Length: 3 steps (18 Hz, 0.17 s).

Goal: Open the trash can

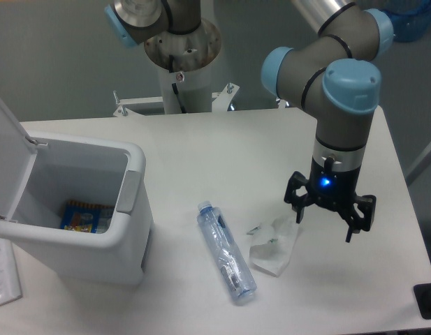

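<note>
The trash can [103, 237] is a large white boxy bin at the left of the table. Its lid [9, 150] is swung up and back at the far left, so the inside shows. A grey push tab [128, 191] sits on its right rim. A colourful packet [86, 216] lies at the bottom inside. My gripper [330, 218] hangs over the right side of the table, fingers pointing down, open and empty, well apart from the bin.
A clear plastic bottle with a blue cap [225, 251] lies on the table between the bin and my gripper. A crumpled clear plastic wrapper [274, 246] lies just left of and below the gripper. A black object [428, 300] sits at the table's right front corner.
</note>
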### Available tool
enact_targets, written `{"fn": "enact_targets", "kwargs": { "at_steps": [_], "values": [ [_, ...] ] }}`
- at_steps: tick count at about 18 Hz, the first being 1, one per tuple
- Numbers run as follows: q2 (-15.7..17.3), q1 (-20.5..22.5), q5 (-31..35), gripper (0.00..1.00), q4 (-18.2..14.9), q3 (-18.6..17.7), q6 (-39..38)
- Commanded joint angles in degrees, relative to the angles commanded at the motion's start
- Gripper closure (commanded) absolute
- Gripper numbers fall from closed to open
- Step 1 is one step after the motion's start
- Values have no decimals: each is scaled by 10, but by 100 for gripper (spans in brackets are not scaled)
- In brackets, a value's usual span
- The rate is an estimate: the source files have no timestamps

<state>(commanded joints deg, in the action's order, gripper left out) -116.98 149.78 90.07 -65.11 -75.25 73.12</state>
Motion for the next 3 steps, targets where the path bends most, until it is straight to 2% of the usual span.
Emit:
{"fn": "enact_targets", "kwargs": {
  "at_steps": [3],
  "values": [
    [-14,-10,14,0,-37,33,0]
  ]
}}
